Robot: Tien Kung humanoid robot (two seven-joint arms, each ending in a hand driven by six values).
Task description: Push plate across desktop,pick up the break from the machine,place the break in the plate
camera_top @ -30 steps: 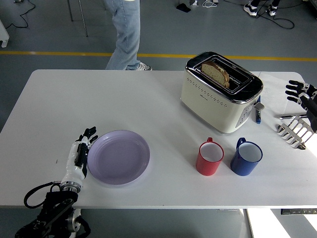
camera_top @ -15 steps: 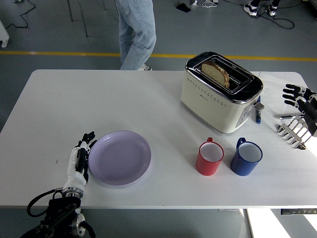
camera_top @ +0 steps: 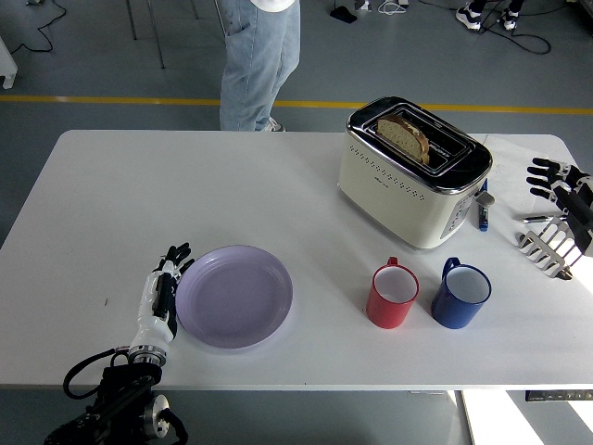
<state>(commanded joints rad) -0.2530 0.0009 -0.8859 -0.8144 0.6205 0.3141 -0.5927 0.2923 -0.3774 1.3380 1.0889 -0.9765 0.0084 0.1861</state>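
Note:
A lilac plate (camera_top: 234, 296) lies on the white table (camera_top: 139, 195) at the front left. My left hand (camera_top: 163, 289) is flat and open, its fingers against the plate's left rim. A cream toaster (camera_top: 412, 173) stands at the back right with a slice of bread (camera_top: 405, 135) sticking up from its slot. My right hand (camera_top: 560, 180) hovers open at the right edge, well to the right of the toaster, holding nothing.
A red mug (camera_top: 394, 294) and a blue mug (camera_top: 460, 293) stand in front of the toaster. A metal toast rack (camera_top: 552, 244) sits at the far right under my right hand. A person's legs (camera_top: 260, 60) show beyond the table's far side.
My left hand has pushed the plate a little to the right. My right hand has edged slightly left and down. The person behind the table has stepped to the right.

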